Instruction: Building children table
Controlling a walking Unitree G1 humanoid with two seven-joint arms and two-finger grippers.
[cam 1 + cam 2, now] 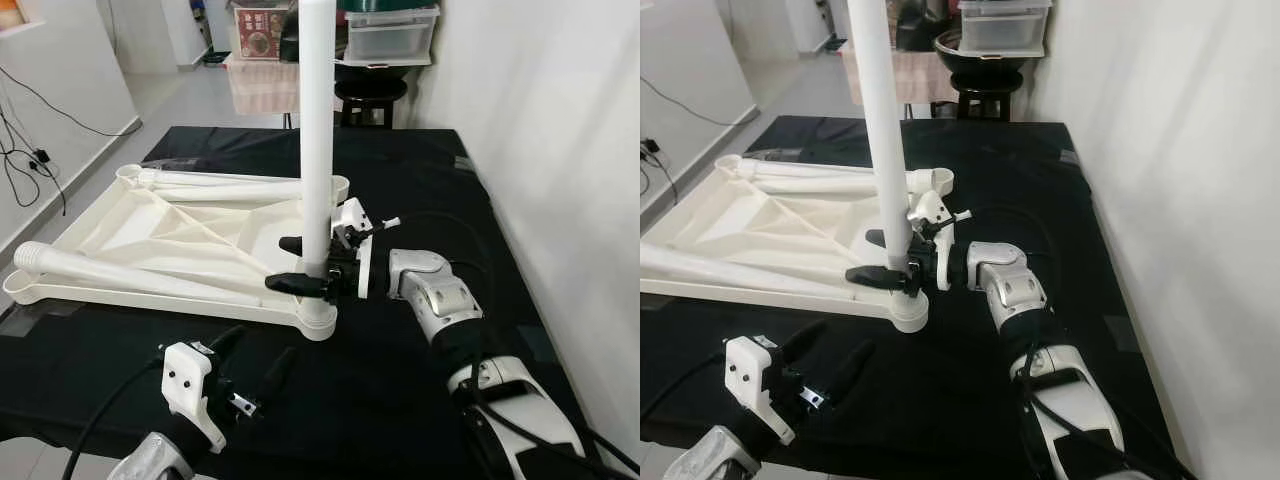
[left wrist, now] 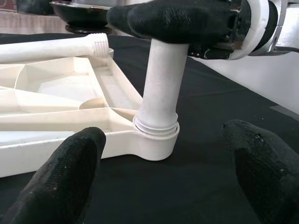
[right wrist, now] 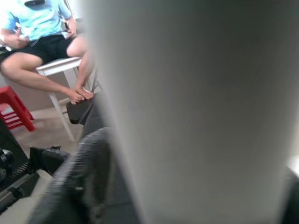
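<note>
A white children's table top [image 1: 150,235] lies upside down on a black-covered table [image 1: 420,200]. One white table leg [image 1: 317,130] stands upright in the top's near right corner socket [image 2: 156,140]. My right gripper [image 1: 282,264] is shut on this leg just above the socket, one black finger on each side. The same leg [image 3: 201,107] looms close and blurred in the right wrist view. My left gripper [image 1: 258,350] hovers open in front of that corner, with its fingers [image 2: 65,177] spread and nothing between them. Three loose legs [image 1: 120,275] [image 1: 220,185] lie on the upturned top.
A white wall runs close along the table's right side. Behind the table stand a black stool [image 1: 370,92] and plastic storage boxes [image 1: 390,35]. Cables [image 1: 30,150] hang against the wall at the left. A person [image 3: 42,28] sits on a white stool beside a red stool [image 3: 14,112].
</note>
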